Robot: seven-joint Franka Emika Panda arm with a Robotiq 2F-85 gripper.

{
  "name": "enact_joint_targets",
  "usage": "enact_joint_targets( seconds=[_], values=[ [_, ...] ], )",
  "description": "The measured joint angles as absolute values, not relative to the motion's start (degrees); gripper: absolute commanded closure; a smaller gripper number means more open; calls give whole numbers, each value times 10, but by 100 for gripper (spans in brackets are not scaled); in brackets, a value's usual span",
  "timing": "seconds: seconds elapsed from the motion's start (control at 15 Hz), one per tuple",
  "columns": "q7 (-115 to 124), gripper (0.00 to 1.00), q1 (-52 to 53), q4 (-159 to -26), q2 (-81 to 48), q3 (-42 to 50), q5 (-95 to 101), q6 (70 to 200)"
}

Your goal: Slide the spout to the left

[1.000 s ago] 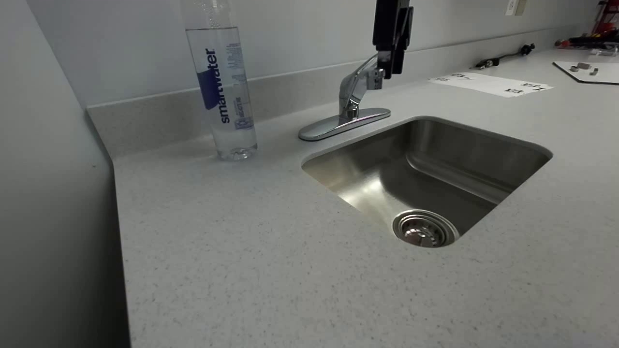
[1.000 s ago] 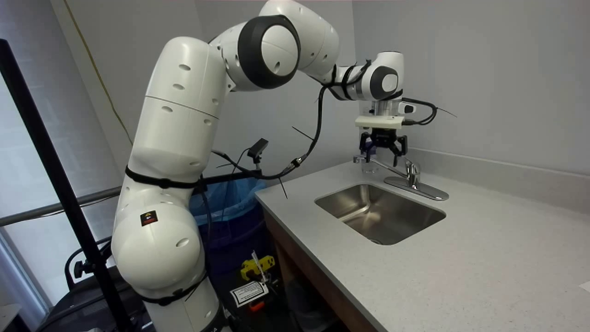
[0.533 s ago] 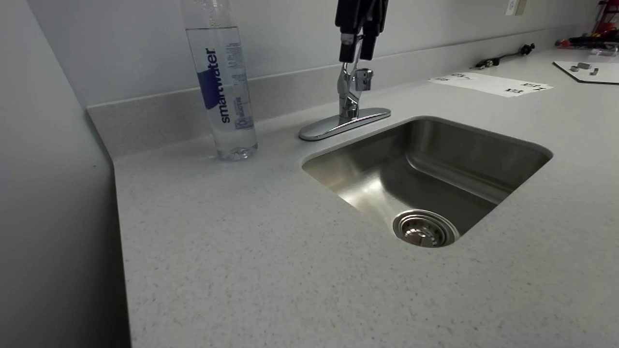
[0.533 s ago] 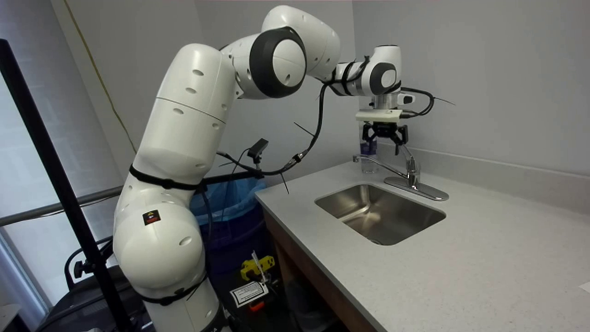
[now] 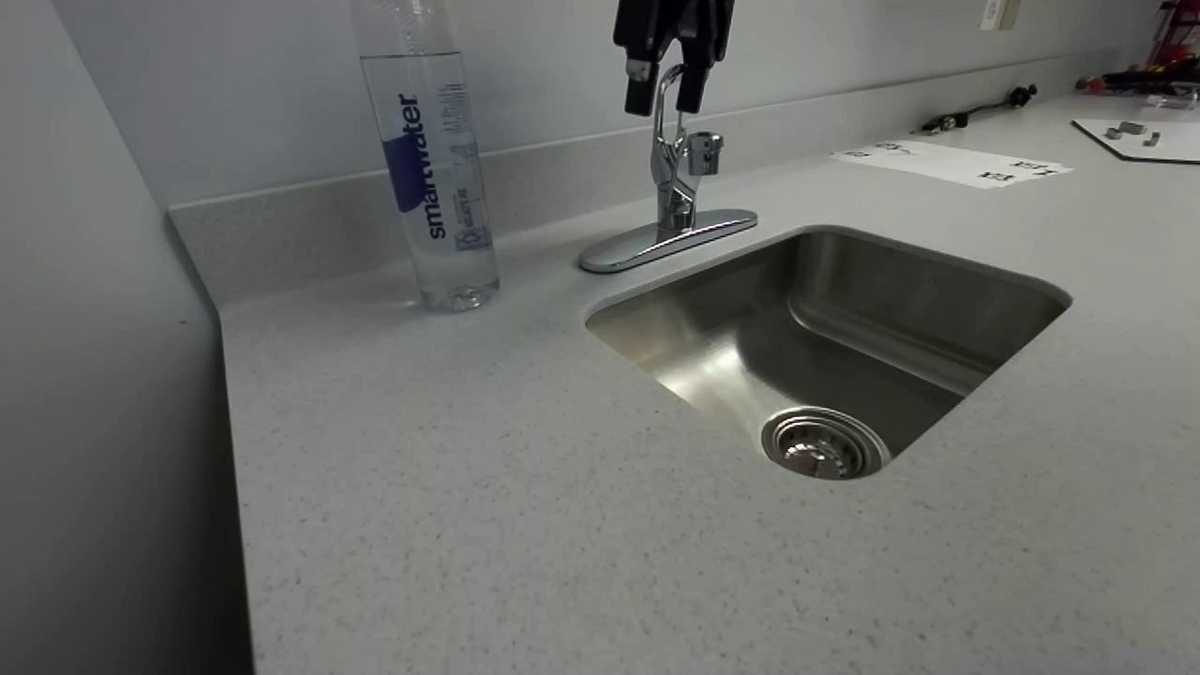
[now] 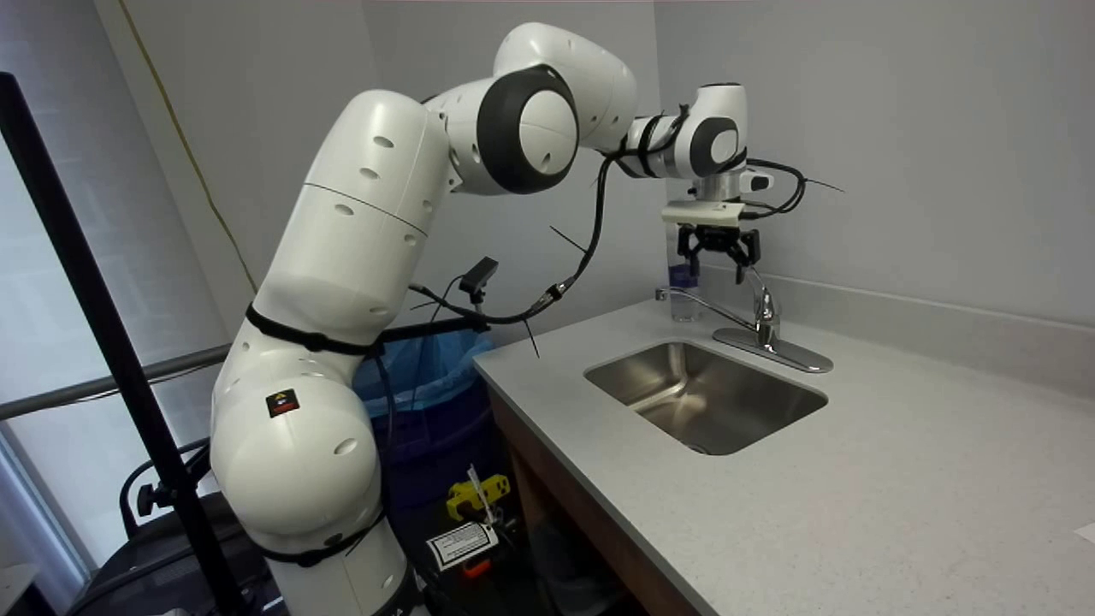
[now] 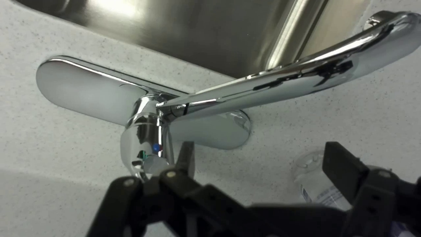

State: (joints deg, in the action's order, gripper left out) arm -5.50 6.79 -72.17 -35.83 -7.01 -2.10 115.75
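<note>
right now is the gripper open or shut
Open: in the wrist view the gripper shows a wide gap between its fingers, and the spout lies outside that gap.

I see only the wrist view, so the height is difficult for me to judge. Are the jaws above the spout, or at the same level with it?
Observer: The jaws are above the spout, with a gap between, as both exterior views show.
Operator: Thank you. One of the jaws hides a part of the bottle from me. Does it contain something?
Observer: Yes, in an exterior view clear liquid fills it to a line above the label.
Operator: My picture also cuts the sink. What do I miss at its bottom?
Observer: A round metal drain, seen in an exterior view.
</note>
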Motion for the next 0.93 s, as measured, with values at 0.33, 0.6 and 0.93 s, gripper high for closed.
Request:
enact_joint_targets(
  seconds=[0.33, 0.6, 0.93],
  values=[
    [-48, 0, 66, -722, -358, -70, -30, 1156],
    [-48, 0, 62, -726, -357, -70, -36, 1156],
    [-49, 0, 60, -741, -347, -70, -43, 1159]
  ],
)
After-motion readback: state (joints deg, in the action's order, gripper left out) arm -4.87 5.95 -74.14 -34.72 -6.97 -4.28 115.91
